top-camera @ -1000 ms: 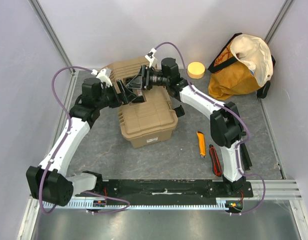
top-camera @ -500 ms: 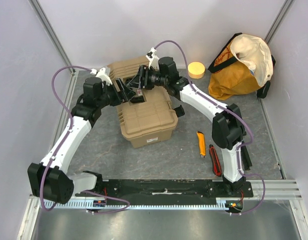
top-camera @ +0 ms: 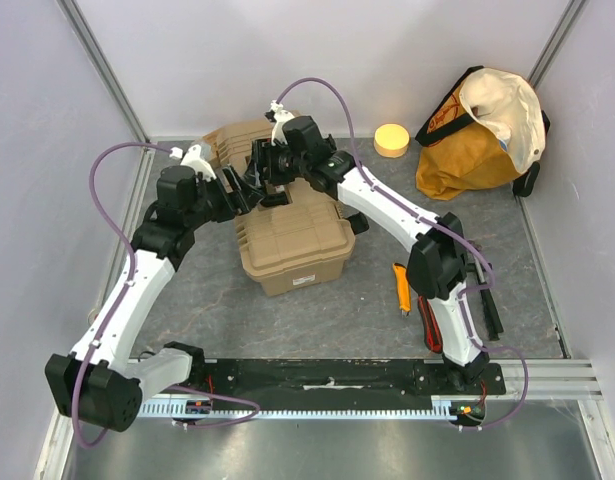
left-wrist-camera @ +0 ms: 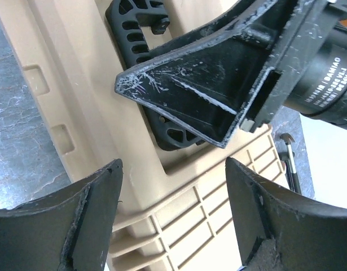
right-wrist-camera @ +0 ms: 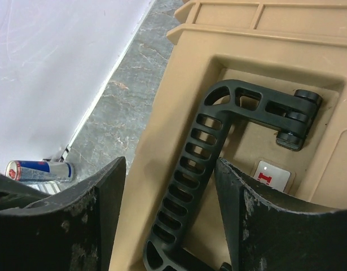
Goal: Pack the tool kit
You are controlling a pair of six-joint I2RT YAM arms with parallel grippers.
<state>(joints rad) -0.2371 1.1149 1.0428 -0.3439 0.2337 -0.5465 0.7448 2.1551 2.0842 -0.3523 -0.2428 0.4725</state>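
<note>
The tool kit [top-camera: 295, 243] is a tan hard-plastic box standing shut in the middle of the table. Its black handle [right-wrist-camera: 202, 151] lies flat in the lid's recess, next to a small red-white label [right-wrist-camera: 273, 176]. My right gripper [right-wrist-camera: 170, 195] hangs open just above the lid, a finger on either side of the handle bar, gripping nothing. My left gripper [left-wrist-camera: 173, 195] is open too, over the ribbed lid [left-wrist-camera: 184, 220], facing the right gripper's finger [left-wrist-camera: 207, 90]. From above, the left gripper [top-camera: 239, 190] and right gripper [top-camera: 259, 172] meet over the box's rear end.
A tan block [top-camera: 235, 140] sits behind the box. At the back right are a yellow round tin [top-camera: 391, 139] and an orange-yellow cloth bag [top-camera: 482, 125]. A yellow knife [top-camera: 400, 287], a red tool [top-camera: 428, 320] and a black tool [top-camera: 484, 295] lie right. A drink can [right-wrist-camera: 38, 169] lies by the wall.
Both grippers have stayed over the rear of the lid, the right arm reaching further across. The left jaws have narrowed a little. The box has not moved.
</note>
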